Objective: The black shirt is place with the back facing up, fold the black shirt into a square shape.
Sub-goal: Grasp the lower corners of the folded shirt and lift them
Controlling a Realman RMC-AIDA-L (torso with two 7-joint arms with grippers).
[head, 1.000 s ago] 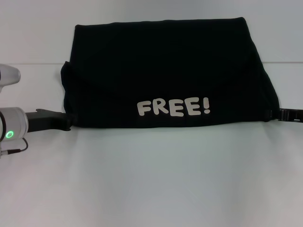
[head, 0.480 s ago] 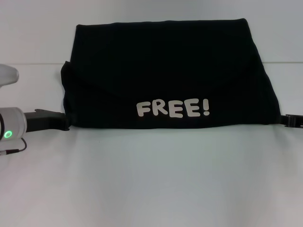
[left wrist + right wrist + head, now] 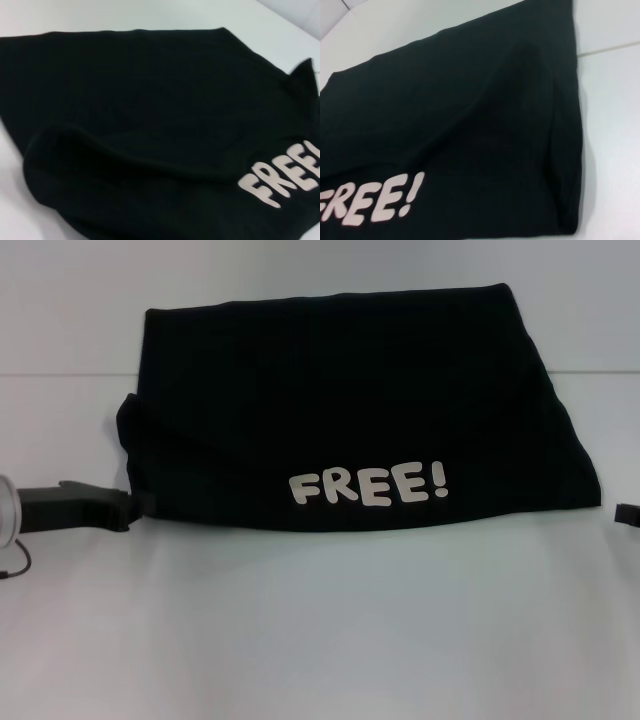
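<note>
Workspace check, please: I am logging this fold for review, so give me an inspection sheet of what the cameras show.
Surface: white table, bare in front of the shirt.
Job's things: black shirt lies folded into a wide band, "FREE!" lettering facing up near its front edge.
Clutter: nothing seen.
Grippers: left gripper low at the shirt's left front corner; right gripper just off the right front corner, mostly out of view.
Cables: thin wire by the left arm.
Surroundings: more white tabletop behind the shirt.
</note>
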